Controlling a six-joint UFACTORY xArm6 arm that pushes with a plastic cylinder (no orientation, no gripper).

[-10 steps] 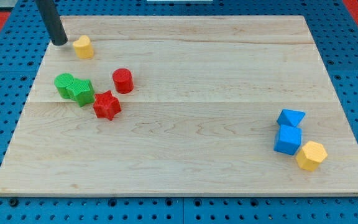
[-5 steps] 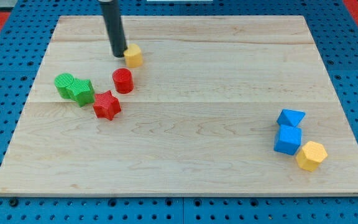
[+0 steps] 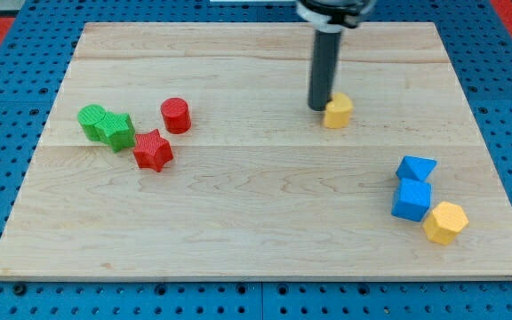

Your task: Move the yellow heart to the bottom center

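The yellow heart point(image 3: 338, 112) lies on the wooden board point(image 3: 256, 213), right of centre in the upper half. My tip point(image 3: 318, 108) stands on the board touching the heart's left side. The dark rod rises straight up from there to the view's top.
A red cylinder point(image 3: 175, 116), a red star point(image 3: 153, 150) and two green blocks point(image 3: 106, 126) sit at the left. Two blue blocks point(image 3: 412, 188) and a yellow hexagon point(image 3: 444, 222) sit at the lower right, near the board's right edge.
My tip has swept from the board's upper left to right of centre, pushing the yellow heart right and slightly down. The other blocks have not moved.
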